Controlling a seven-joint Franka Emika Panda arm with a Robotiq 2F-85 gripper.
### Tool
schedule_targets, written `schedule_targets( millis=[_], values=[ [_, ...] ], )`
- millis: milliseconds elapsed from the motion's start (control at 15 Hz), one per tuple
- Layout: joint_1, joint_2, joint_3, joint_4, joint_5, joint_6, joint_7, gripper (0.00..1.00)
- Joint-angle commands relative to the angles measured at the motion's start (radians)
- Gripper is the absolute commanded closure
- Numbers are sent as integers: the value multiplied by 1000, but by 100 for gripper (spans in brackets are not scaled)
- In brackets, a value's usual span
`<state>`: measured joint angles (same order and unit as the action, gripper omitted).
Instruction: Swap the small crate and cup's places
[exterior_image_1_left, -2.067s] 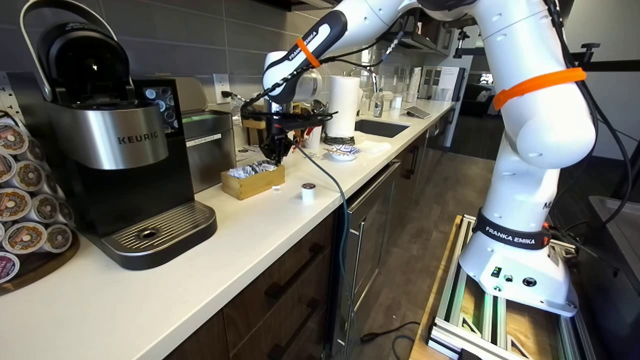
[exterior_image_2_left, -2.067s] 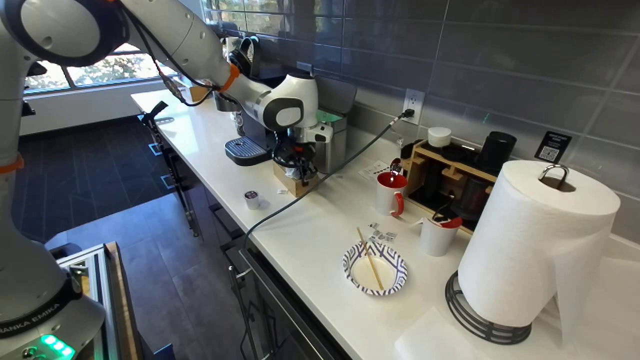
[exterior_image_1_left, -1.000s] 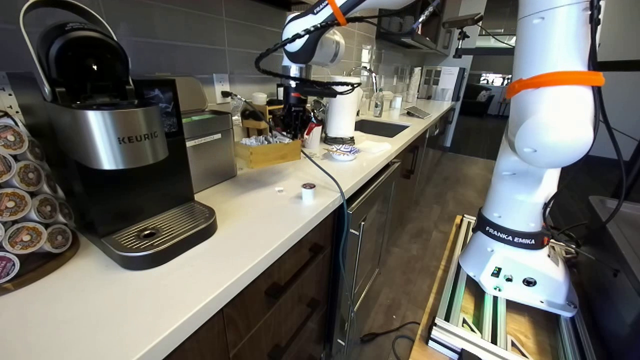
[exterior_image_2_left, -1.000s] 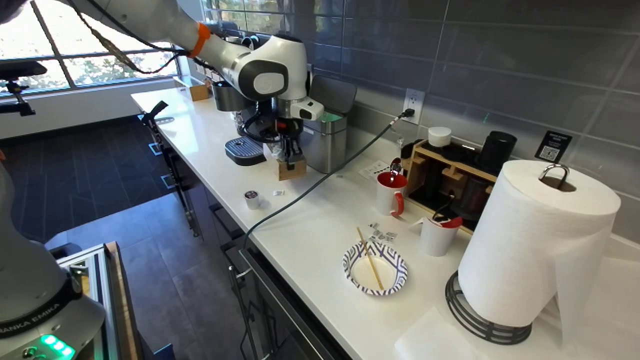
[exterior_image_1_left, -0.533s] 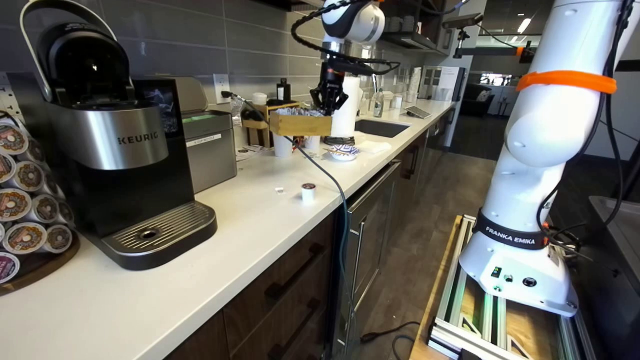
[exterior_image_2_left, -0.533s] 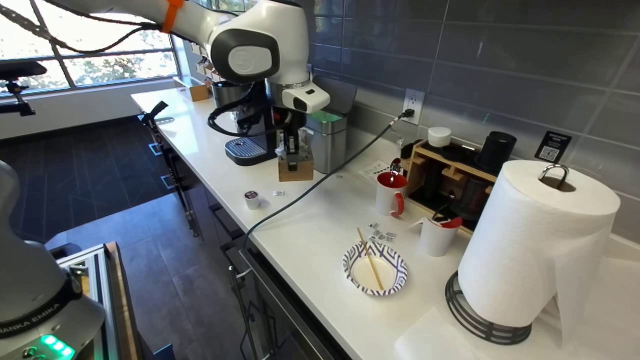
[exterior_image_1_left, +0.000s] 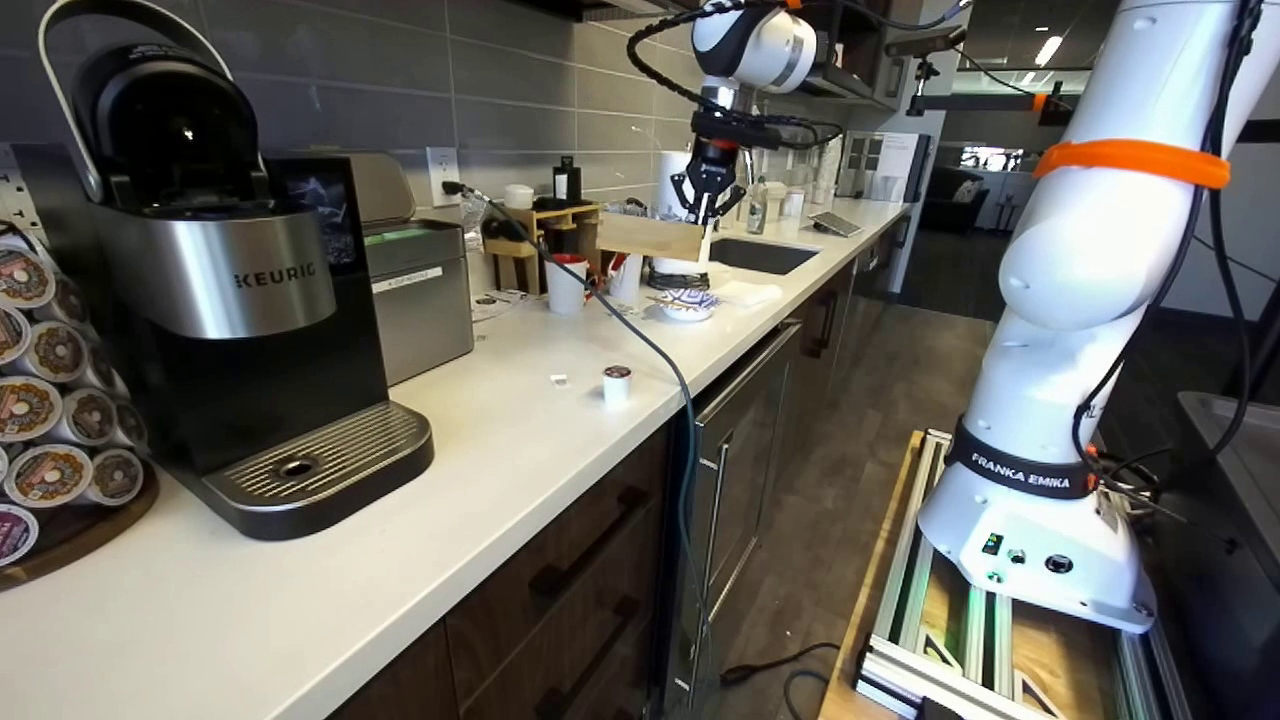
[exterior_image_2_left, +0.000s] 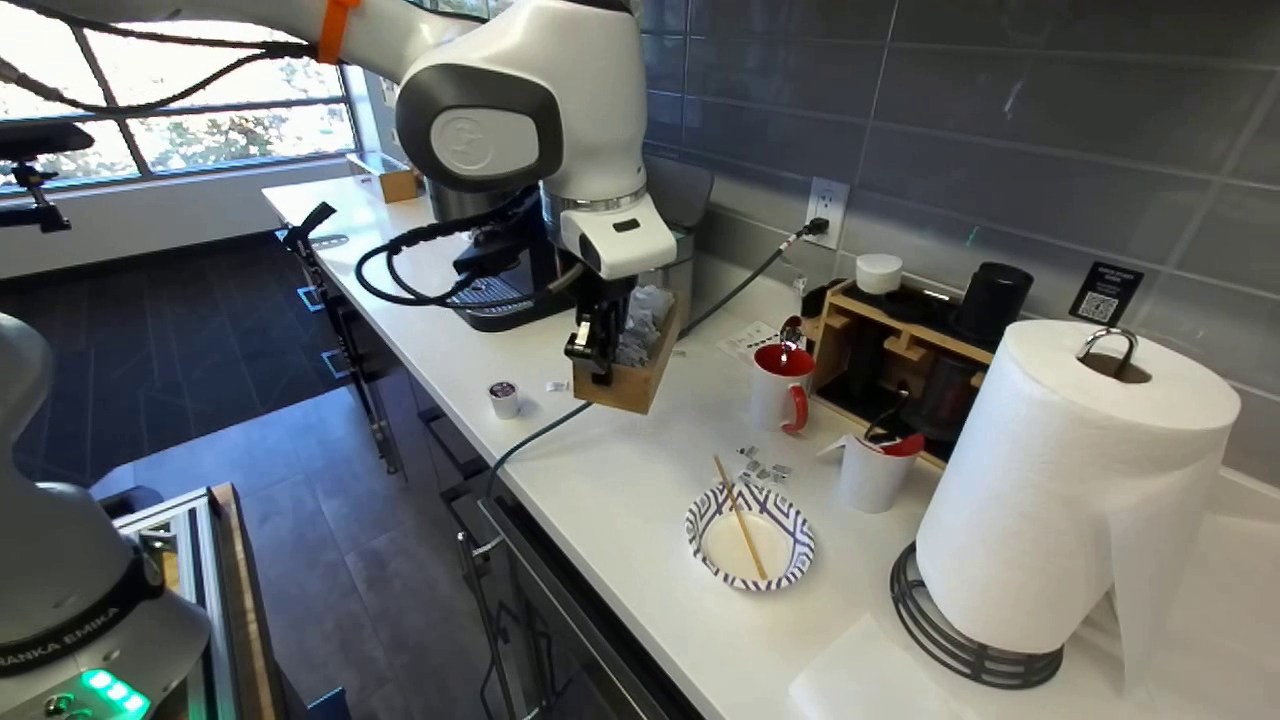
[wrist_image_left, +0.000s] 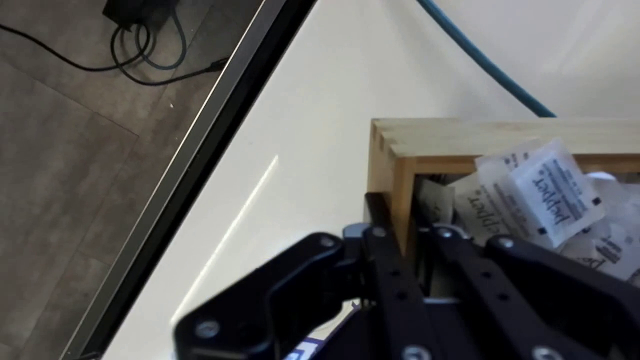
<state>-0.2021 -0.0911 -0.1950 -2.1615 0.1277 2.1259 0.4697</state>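
The small crate (exterior_image_1_left: 650, 237), light wood and filled with paper packets, hangs in the air over the counter in both exterior views. My gripper (wrist_image_left: 395, 217) is shut on the crate's short end wall, with one finger outside it and the other inside among the packets. Seen in an exterior view, the gripper (exterior_image_2_left: 598, 370) grasps the near end, and the crate (exterior_image_2_left: 632, 390) slants away toward the wall. The small white cup (exterior_image_1_left: 617, 388) with a dark top stands upright near the counter's front edge, apart from the crate. It also shows in an exterior view as the cup (exterior_image_2_left: 504, 400).
A teal cable (exterior_image_2_left: 540, 430) crosses the counter beneath the crate. Toward the paper-towel roll (exterior_image_2_left: 1070, 490) stand a patterned bowl (exterior_image_2_left: 725, 548), a red-lined mug (exterior_image_2_left: 772, 400) and a white mug (exterior_image_2_left: 870, 480). The coffee machine (exterior_image_1_left: 230, 270) and a silver bin (exterior_image_1_left: 425, 310) stand opposite. A small packet (exterior_image_1_left: 559, 380) lies by the cup.
The crate has been lifted from the counter beside the cup and carried away from the coffee machine toward the mugs, turning somewhat. The cup has not moved.
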Motion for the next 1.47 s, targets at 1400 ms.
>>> schedule_targets(
  millis=[1400],
  values=[
    [106,274,27,58,-144,240,476,97]
  ],
)
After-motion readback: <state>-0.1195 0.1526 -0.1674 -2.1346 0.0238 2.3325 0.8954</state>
